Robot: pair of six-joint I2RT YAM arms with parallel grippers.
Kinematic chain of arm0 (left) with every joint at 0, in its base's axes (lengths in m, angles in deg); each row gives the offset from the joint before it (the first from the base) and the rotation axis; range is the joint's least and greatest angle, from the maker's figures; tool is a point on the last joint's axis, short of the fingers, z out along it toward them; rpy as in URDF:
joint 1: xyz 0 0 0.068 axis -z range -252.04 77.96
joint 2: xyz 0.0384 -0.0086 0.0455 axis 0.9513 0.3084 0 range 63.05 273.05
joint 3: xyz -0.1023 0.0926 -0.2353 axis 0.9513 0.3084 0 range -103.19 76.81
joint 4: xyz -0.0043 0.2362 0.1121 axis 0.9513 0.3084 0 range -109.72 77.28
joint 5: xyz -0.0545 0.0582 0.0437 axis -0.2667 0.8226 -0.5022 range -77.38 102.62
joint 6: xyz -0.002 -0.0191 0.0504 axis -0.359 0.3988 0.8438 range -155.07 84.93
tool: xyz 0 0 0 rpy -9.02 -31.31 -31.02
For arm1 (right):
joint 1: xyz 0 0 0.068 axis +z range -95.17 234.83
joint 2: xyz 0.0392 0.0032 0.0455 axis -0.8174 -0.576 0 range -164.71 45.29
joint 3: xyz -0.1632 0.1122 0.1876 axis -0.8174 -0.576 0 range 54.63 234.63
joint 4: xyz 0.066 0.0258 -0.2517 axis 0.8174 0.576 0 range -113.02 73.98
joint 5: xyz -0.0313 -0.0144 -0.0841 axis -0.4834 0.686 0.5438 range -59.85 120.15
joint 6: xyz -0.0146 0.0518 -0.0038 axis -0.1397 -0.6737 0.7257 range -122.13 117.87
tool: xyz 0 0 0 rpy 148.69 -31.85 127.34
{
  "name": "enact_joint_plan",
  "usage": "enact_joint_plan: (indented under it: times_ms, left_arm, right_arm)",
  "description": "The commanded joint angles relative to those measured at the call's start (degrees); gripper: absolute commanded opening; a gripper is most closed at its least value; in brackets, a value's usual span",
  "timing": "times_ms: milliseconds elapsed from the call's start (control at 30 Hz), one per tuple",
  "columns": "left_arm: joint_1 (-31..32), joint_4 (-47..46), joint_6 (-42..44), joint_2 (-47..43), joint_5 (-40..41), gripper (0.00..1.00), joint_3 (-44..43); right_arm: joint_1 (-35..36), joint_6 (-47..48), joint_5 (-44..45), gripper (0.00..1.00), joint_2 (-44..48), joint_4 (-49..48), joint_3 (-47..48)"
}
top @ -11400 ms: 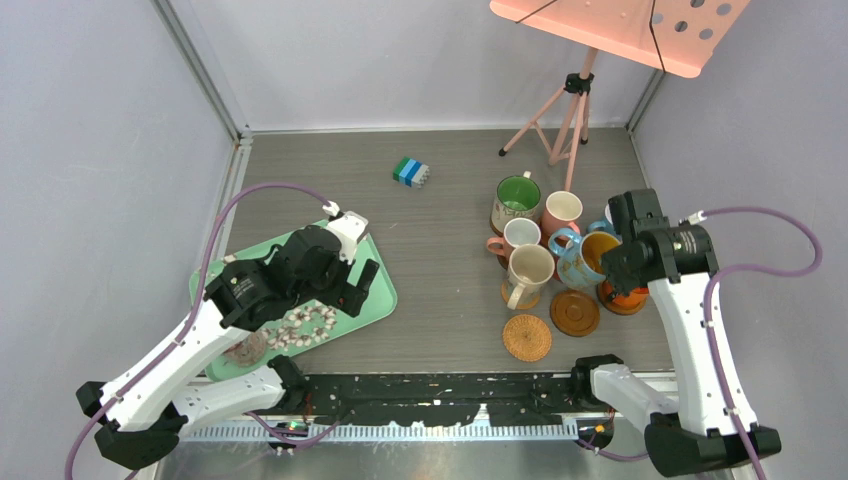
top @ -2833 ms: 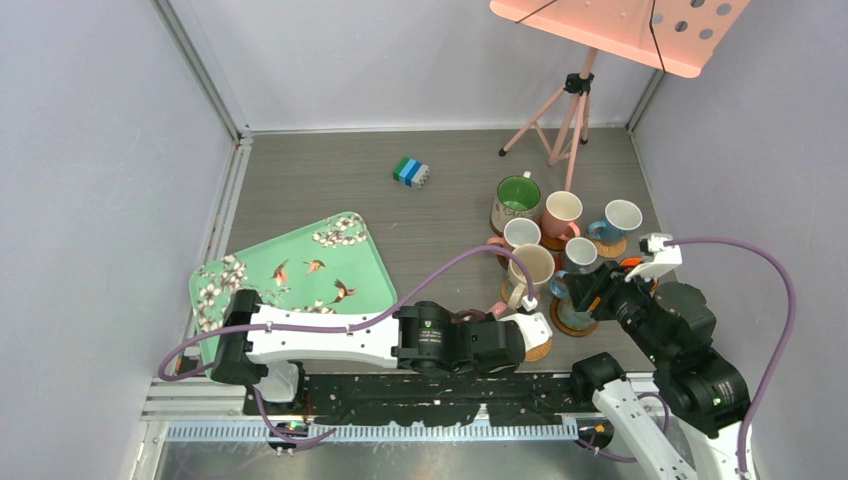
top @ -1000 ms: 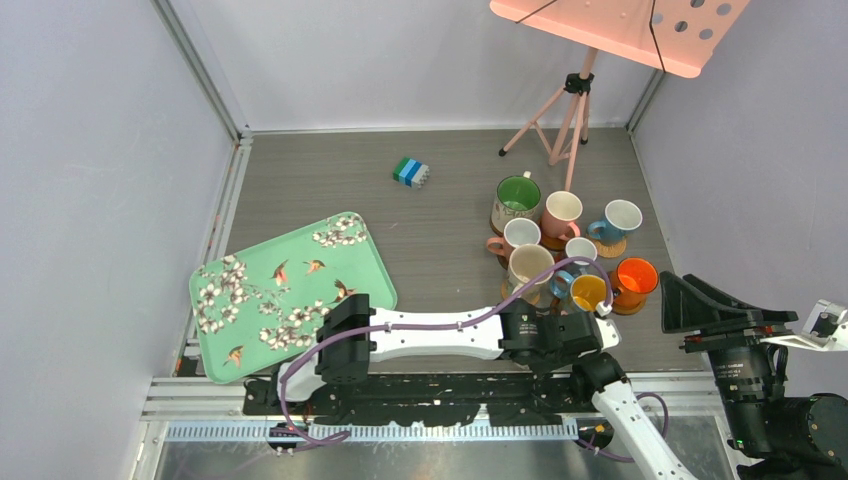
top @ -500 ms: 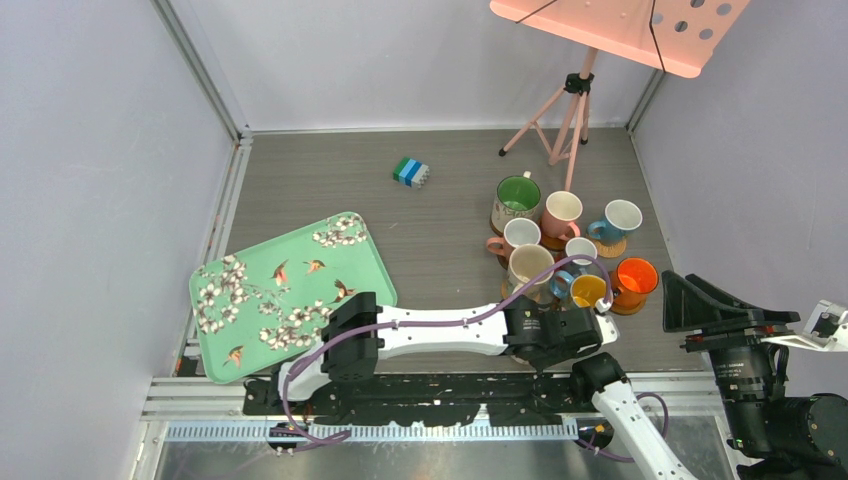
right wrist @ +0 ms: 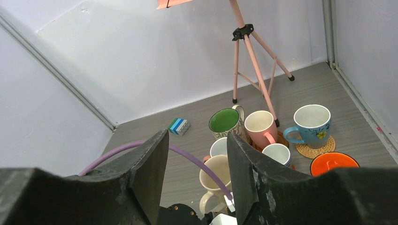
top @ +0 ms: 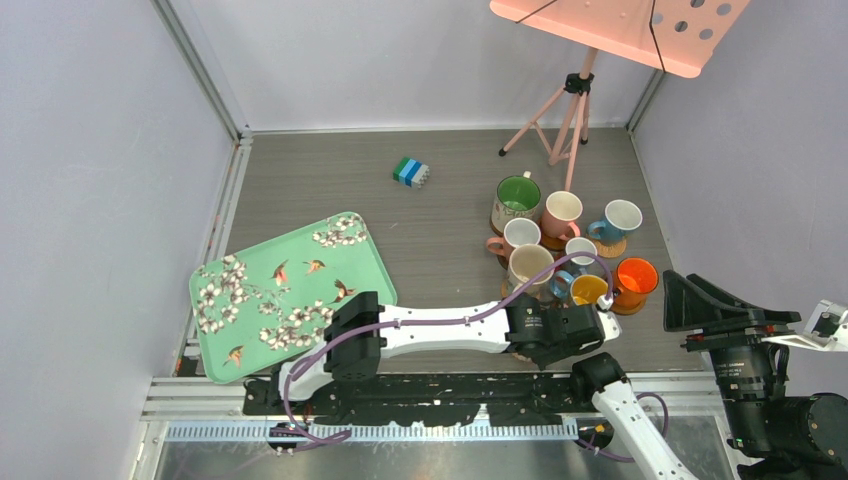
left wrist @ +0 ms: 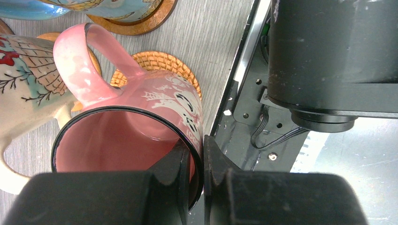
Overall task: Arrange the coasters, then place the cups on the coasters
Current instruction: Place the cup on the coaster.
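Note:
My left gripper [left wrist: 197,148] is shut on the rim of a pink cup [left wrist: 136,136], one finger inside and one outside. The cup hangs over a woven wicker coaster [left wrist: 164,63]; I cannot tell whether it touches. A cream patterned cup [left wrist: 28,84] stands beside it. From above, the left gripper [top: 590,325] hides this cup and coaster. Behind it cluster the green-inside [top: 517,198], pink [top: 562,212], light blue [top: 620,220], cream [top: 530,268], yellow-inside [top: 588,292] and orange-inside [top: 636,280] cups. My right gripper [right wrist: 197,140] is open and holds nothing, raised at the right [top: 672,300].
A mint-green floral tray [top: 260,300] lies at the front left. A blue-green toy block [top: 411,172] sits mid-table. A pink music stand [top: 572,100] rises behind the cups. The black mounting rail [top: 440,385] runs along the near edge, close to the wicker coaster.
The left arm swung from the tray across the front to the cups at the right. The right arm pulled back to the right, open. Over the last second almost nothing moved.

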Motion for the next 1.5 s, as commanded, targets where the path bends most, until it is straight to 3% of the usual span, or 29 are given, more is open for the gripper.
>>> enact_joint_plan:
  times_ms: [0,500,967,1267,1467]
  left_arm:
    - [-0.66,-2.67,1.52,-0.67,1.95,0.0,-4.13]
    - [-1.01,-3.82,1.31,0.41,1.49,0.0,-3.43]
    - [-1.01,-2.69,-1.89,-2.15,1.62,0.47,-2.11]
    - [-0.93,-2.65,-4.57,-7.65,0.63,0.62,-2.1]
    - [-1.9,-0.37,-7.05,-14.87,6.29,0.76,-2.3]
  right_arm:
    - [0.48,0.82,1.15,0.56,0.4,-1.32,0.24]
    - [0.92,0.64,1.78,0.56,0.73,-1.19,0.15]
    - [1.01,0.19,1.42,0.56,1.1,-1.26,-0.47]
    - [1.06,-1.53,-0.71,0.56,0.7,-1.48,-2.68]
    - [1.01,-2.35,-2.54,0.58,-0.34,-0.98,-4.3]
